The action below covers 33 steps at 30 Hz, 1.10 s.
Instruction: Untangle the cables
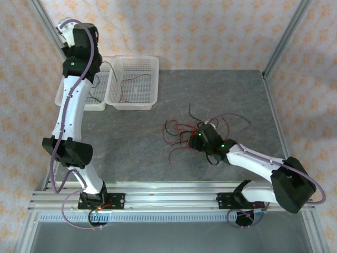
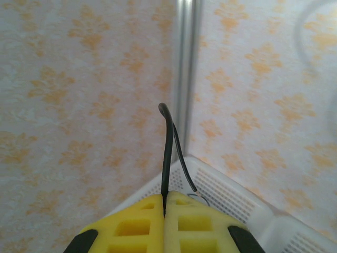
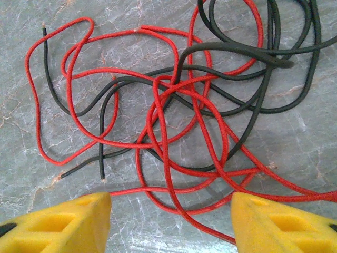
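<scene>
Grey marbled desk (image 1: 221, 95) inside a papered enclosure.
Cream walls (image 1: 210, 31) carry an orange floral print; silver metal posts (image 1: 284, 37) rise at the corners, and a metal rail (image 1: 168, 199) edges the near side.

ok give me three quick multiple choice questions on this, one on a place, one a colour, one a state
1. Where does the tangle of wires lie? A) in a drawer B) on the grey table C) on a shelf
2. What colour is the wire pinched in the left hand? A) black B) red C) white
3. How is the right hand? A) shut on a red wire B) shut on nothing C) open

1 B: the tangle sprawls on the bare table.
2 A: a black wire rises from between the closed pads.
3 C: its fingers stand apart above the tangle, gripping nothing.
</scene>
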Tool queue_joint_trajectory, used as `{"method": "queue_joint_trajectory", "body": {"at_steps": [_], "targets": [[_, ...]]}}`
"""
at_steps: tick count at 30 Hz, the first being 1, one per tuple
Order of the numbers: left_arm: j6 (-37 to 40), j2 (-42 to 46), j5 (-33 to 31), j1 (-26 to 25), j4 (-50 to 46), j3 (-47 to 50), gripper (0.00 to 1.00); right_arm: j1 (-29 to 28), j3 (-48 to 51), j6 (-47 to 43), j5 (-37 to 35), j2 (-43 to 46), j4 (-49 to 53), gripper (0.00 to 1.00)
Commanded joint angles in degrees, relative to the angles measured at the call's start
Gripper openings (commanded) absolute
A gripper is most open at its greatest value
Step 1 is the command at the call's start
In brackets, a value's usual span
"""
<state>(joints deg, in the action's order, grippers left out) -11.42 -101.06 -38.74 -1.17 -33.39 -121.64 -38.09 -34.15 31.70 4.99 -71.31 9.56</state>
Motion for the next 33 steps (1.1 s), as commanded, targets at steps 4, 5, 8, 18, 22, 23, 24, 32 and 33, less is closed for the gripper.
{"method": "queue_joint_trajectory", "body": {"at_steps": [4, 5, 8, 18, 22, 23, 24, 32, 33], "targets": [[2.3, -3.9, -2.1, 4.2, 5.6, 0.9, 0.00, 0.3, -2.6, -0.5, -0.2, -2.5, -0.5, 0.61], [2.1, -4.5, -1.8, 4.8, 5.8, 1.2, 0.00, 0.3, -2.7, -0.4, -0.1, -2.8, -0.6, 0.61], [1.0, -5.6, 0.0, 6.4, 6.7, 3.8, 0.00, 0.3, -2.9, -0.1, 0.5, -3.9, -1.3, 0.61], [-5.9, -7.9, 6.1, 8.2, 12.0, 21.6, 0.00, 0.2, -3.3, 0.3, 2.7, -6.3, -2.6, 0.60], [-9.1, -10.4, 8.1, 8.6, 12.9, 26.6, 0.00, 0.2, -2.9, 0.2, 2.6, -5.7, -2.2, 0.60], [-9.5, -10.7, 8.4, 8.6, 12.9, 27.5, 0.00, 0.2, -2.7, 0.1, 2.6, -5.5, -2.2, 0.60], [-10.1, -11.2, 8.9, 8.6, 12.8, 28.1, 0.00, 0.2, -2.6, 0.0, 2.5, -5.3, -2.0, 0.61], [-12.5, -12.2, 10.0, 8.6, 11.4, 31.3, 0.32, 0.2, -1.7, 0.2, 2.6, -3.9, -1.7, 0.61], [-12.6, -12.1, 10.5, 8.6, 11.0, 31.3, 0.38, 0.2, -1.7, 0.2, 2.6, -3.7, -1.6, 0.61]]}}
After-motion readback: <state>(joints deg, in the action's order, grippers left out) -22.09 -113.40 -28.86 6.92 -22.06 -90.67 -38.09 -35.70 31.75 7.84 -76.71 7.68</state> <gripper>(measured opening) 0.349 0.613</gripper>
